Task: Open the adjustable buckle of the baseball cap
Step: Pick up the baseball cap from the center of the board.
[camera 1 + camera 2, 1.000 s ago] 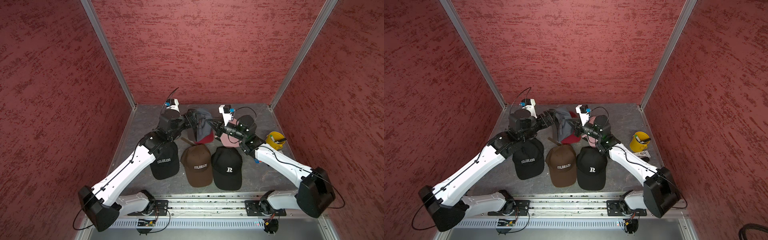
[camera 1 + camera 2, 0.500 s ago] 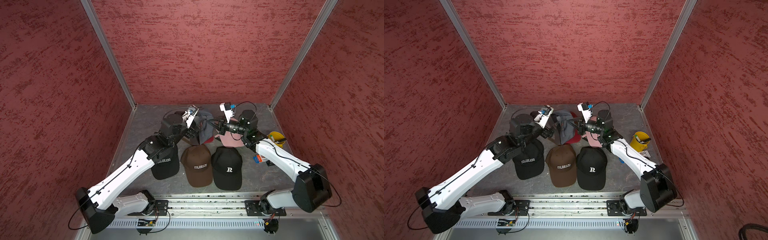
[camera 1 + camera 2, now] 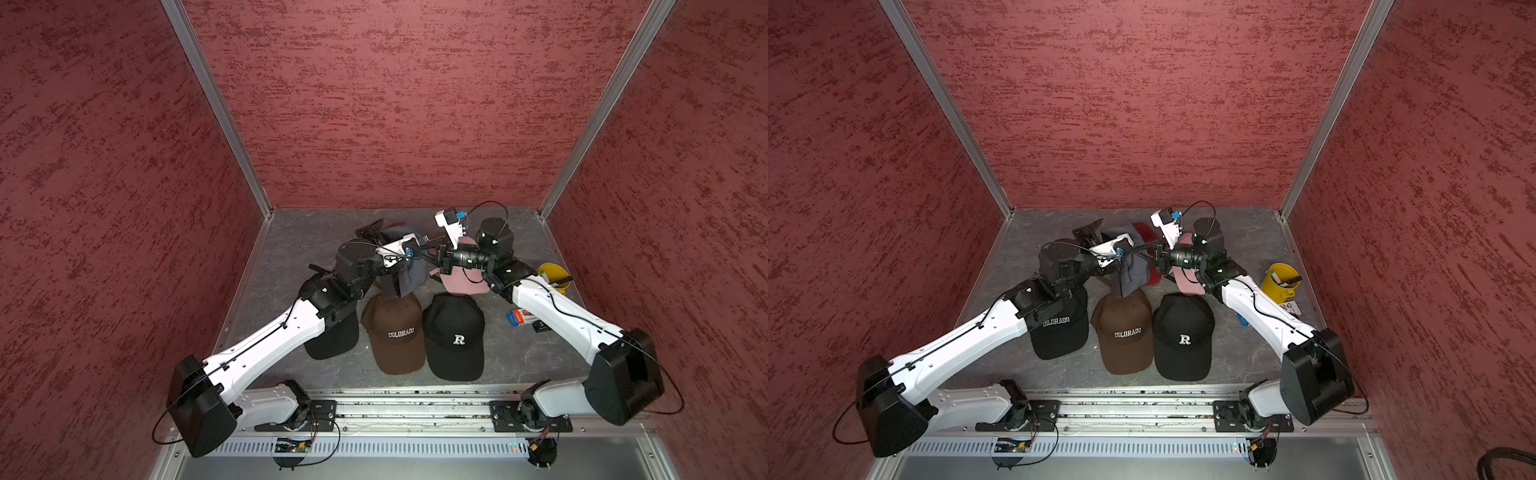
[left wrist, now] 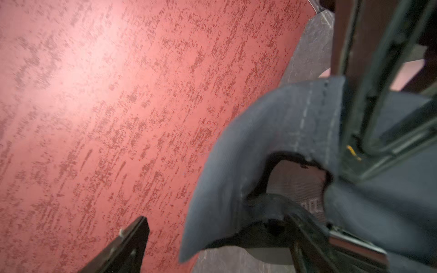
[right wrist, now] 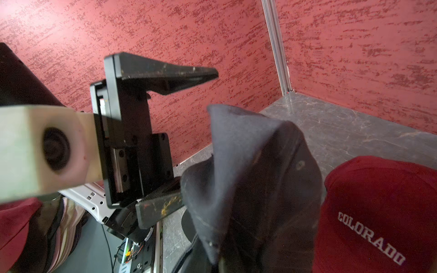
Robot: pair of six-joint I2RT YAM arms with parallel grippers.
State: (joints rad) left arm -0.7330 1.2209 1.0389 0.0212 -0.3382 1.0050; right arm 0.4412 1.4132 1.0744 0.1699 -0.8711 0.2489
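Note:
A grey baseball cap (image 3: 409, 274) (image 3: 1128, 272) hangs above the table between my two grippers. My right gripper (image 3: 428, 257) is shut on its fabric; the left wrist view shows those fingers (image 4: 354, 106) clamped on the cap (image 4: 283, 132). My left gripper (image 3: 384, 249) (image 4: 212, 245) stands wide open beside the cap. One of its fingers (image 5: 160, 208) touches the cap's edge (image 5: 248, 165) and the other finger (image 5: 165, 75) is in free air. A dark strap (image 4: 267, 203) crosses the cap's rear opening. I cannot make out the buckle.
On the table lie a brown COLORADO cap (image 3: 395, 332), a black R cap (image 3: 455, 332), a black COLORADO cap (image 3: 1059, 328), a pink cap (image 3: 457, 280) and a red COLORADO cap (image 5: 378, 212). A yellow cup (image 3: 1279, 282) stands at the right by the wall.
My left wrist has rolled, swinging its camera round toward the cap, and its jaws have spread a little wider. The right gripper has stayed shut on the grey cap.

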